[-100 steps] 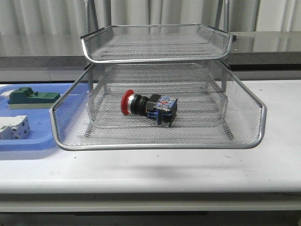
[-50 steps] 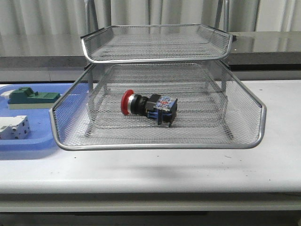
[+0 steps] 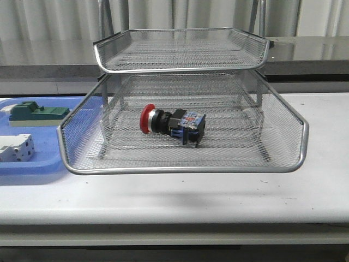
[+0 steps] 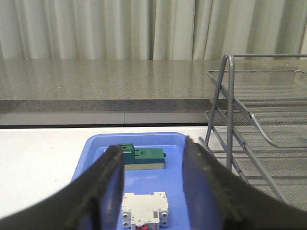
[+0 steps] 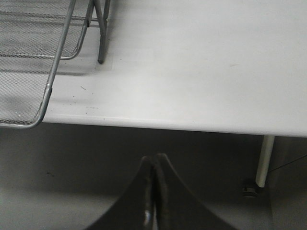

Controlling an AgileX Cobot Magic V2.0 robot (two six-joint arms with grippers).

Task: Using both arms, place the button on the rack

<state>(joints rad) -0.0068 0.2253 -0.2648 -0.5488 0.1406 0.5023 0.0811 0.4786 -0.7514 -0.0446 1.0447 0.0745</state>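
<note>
The button, with its red head, black body and blue rear block, lies on its side in the pulled-out lower tray of the silver wire rack. No arm shows in the front view. My left gripper is open with nothing between its fingers, held back over the blue tray, with the rack's frame beside it. My right gripper is shut on nothing, hanging off the table's front edge below the rack's corner.
A flat blue tray left of the rack holds a green-topped block and a white blocky component. The same tray, green block and white component show in the left wrist view. A grey counter ledge runs behind.
</note>
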